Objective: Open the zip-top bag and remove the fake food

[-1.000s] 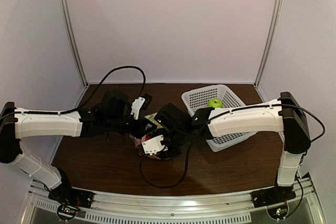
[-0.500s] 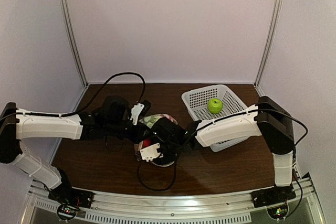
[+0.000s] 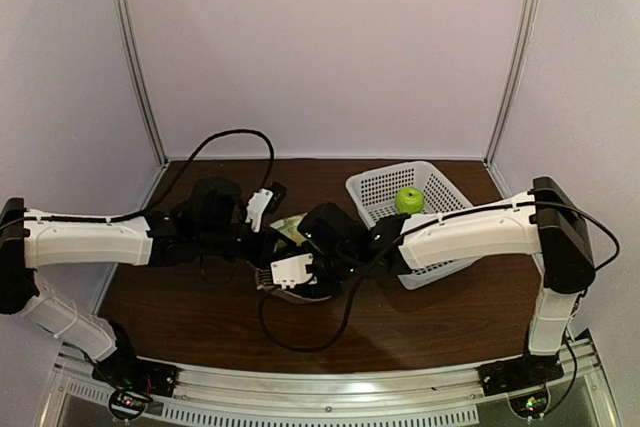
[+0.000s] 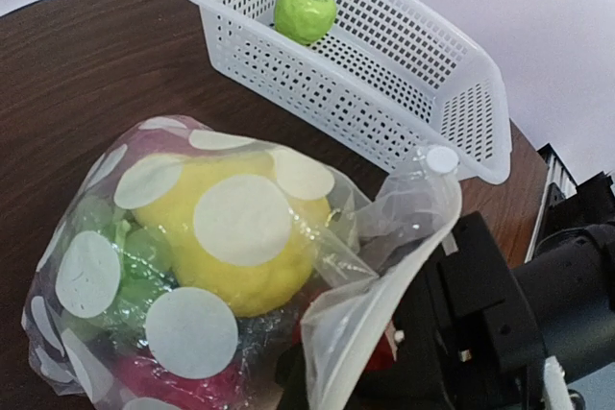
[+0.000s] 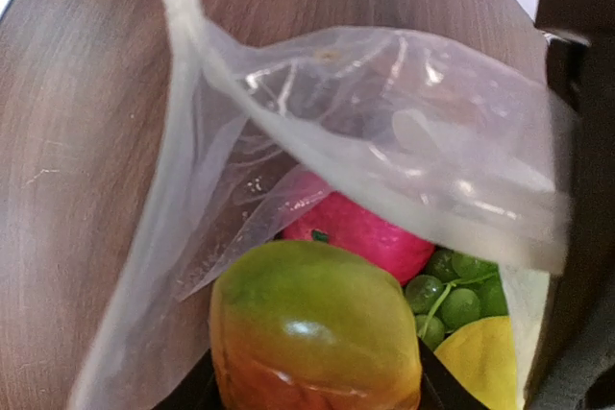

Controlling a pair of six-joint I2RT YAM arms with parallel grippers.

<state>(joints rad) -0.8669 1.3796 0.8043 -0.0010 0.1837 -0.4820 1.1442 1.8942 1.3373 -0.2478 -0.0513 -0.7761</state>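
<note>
comparing with half a second ago, i see the right arm has straightened back out to the right, and the right gripper (image 3: 283, 280) has drawn a little away from the near edge. the green apple (image 3: 408, 199) in the basket (image 3: 375, 187) still shows above that arm. the left arm has hardly shifted.

the bag (image 4: 192, 266) lies on the table (image 3: 200, 317) between the two grippers, its mouth gaping toward the right gripper. its print is white round dots. through the plastic i make out a lemon (image 4: 231, 237).

the right wrist view shows a green-and-orange fruit (image 5: 312, 333) close up at the bag's mouth. the right jaws pinch it from both sides, though their tips are cut off by the bottom edge. behind it, inside the bag, sit a red apple (image 5: 360, 232) and green grapes (image 5: 452, 300).

the left gripper (image 3: 270, 232) is at the bag's left side. the bag fills the lower left of its own view and hides its jaws, so i cannot tell whether they are spread or pressed on plastic. from above, the grippers cover most of the bag.
</note>
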